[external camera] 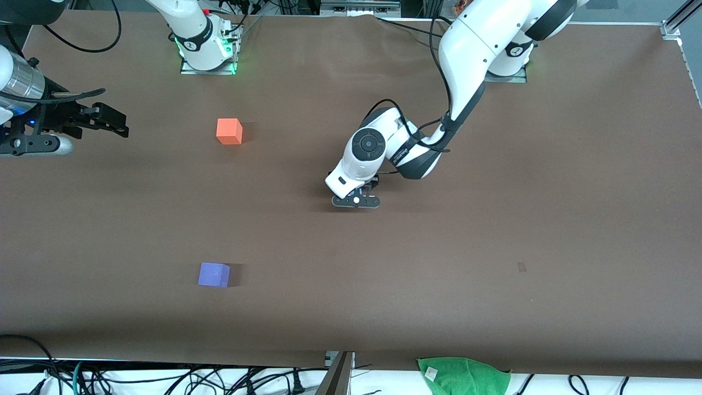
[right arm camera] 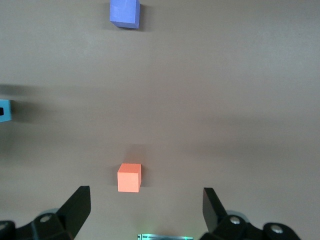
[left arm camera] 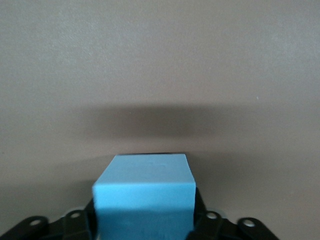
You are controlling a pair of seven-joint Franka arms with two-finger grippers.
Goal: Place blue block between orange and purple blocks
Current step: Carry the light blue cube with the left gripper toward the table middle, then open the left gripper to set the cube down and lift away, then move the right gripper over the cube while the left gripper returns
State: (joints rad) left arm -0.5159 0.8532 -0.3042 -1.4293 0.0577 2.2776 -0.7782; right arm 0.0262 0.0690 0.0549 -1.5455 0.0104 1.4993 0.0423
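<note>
The blue block (left arm camera: 145, 192) sits between the fingers of my left gripper (left arm camera: 144, 220), which is opening. In the front view the left gripper (external camera: 356, 201) is low over the middle of the table and its hand hides the block. The orange block (external camera: 229, 131) lies toward the right arm's end, near that arm's base. The purple block (external camera: 214, 274) lies nearer the front camera than the orange one. My right gripper (external camera: 116, 124) waits open and empty at the right arm's end. The right wrist view shows the orange block (right arm camera: 129, 177), the purple block (right arm camera: 124, 13) and a sliver of the blue block (right arm camera: 4, 110).
A green cloth (external camera: 463, 373) lies off the table's front edge among cables. The right arm's base (external camera: 207, 55) and the left arm's base (external camera: 507, 66) stand along the edge farthest from the front camera. A small dark mark (external camera: 521, 267) is on the brown tabletop.
</note>
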